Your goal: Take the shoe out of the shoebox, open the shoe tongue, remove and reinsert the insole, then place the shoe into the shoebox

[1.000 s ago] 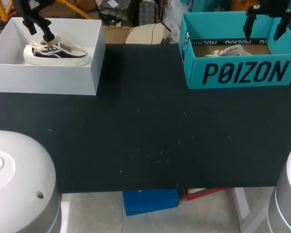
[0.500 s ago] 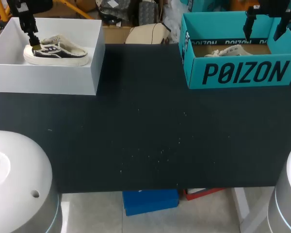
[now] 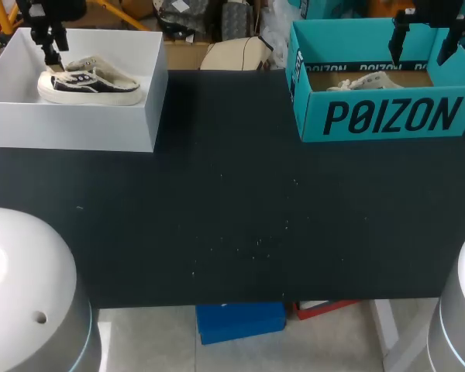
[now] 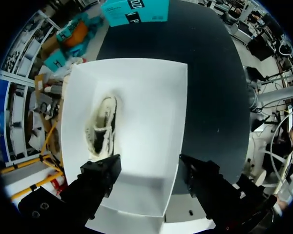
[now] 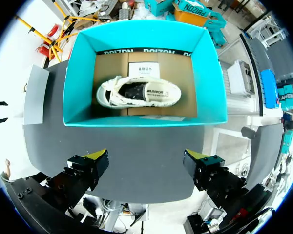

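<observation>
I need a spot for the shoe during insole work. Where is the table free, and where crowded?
Free: the black table between the white cardboard shoebox and the teal cardboard shoebox, and its near half. Crowded: both boxes, a black-and-cream shoe below the left fingers, a white shoe in the teal.

On the worktop (image 3: 240,201), far left corner: a shoebox (image 3: 77,128) with a shoe (image 3: 89,84) lying inside, on its sole. Far right corner: a second shoebox (image 3: 387,116) holding another shoe (image 5: 139,91), well apart from the first
</observation>
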Controlling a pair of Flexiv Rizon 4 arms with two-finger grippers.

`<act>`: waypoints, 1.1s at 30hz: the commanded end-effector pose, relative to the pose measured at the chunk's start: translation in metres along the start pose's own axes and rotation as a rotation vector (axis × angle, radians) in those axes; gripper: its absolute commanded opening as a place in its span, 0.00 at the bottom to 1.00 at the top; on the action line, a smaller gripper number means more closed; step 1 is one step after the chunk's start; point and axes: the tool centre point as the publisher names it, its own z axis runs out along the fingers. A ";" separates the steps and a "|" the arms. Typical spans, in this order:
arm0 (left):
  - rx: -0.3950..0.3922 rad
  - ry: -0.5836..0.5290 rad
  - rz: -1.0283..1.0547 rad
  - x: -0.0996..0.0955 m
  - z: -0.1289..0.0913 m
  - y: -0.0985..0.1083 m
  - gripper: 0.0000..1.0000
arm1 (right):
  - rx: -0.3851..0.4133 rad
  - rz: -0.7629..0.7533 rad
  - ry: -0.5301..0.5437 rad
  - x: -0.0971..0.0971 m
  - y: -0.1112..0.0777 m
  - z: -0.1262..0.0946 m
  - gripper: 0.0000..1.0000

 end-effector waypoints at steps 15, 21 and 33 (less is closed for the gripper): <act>-0.019 0.090 0.053 -0.063 0.078 0.017 0.66 | 0.001 0.000 0.000 0.000 0.000 0.000 1.00; -0.020 0.094 0.076 -0.076 0.096 0.015 0.68 | 0.001 0.000 0.000 0.000 0.000 0.000 1.00; -0.028 0.110 0.117 -0.100 0.125 0.006 0.63 | 0.001 0.000 0.000 0.000 0.000 0.000 1.00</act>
